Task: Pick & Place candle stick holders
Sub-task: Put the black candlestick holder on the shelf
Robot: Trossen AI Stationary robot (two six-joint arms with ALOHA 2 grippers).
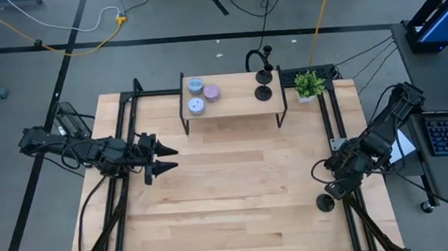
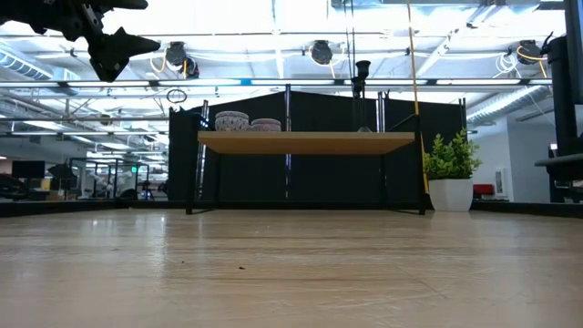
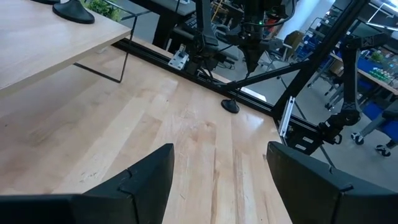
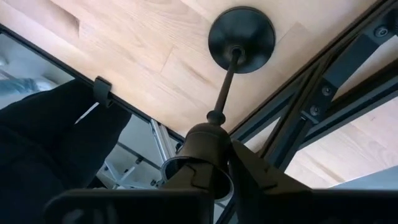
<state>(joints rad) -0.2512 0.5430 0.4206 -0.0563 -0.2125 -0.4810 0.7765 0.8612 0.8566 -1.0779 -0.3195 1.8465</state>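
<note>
The right gripper [image 4: 211, 171] is pinched on the cup of a candle stick holder [image 4: 239, 37] whose base sits directly below it on the table's edge, so I'd lift straight up, while the left gripper [image 1: 159, 158] waits spread apart.

Matte black holder [image 4: 241, 38] stands out against the pale, streaky wood grain of the table [image 1: 237, 196], and two more black holders [image 1: 263, 85] sit on the same light-wood shelf [image 1: 234, 101]. Up there too, tins [image 1: 203, 94] in pastel blue, lilac and white. A green plant [image 1: 309, 82] in a white pot, black frame rails [image 1: 336, 125], dark arms, and a yellow cable [image 1: 68, 49] on grey floor.
</note>
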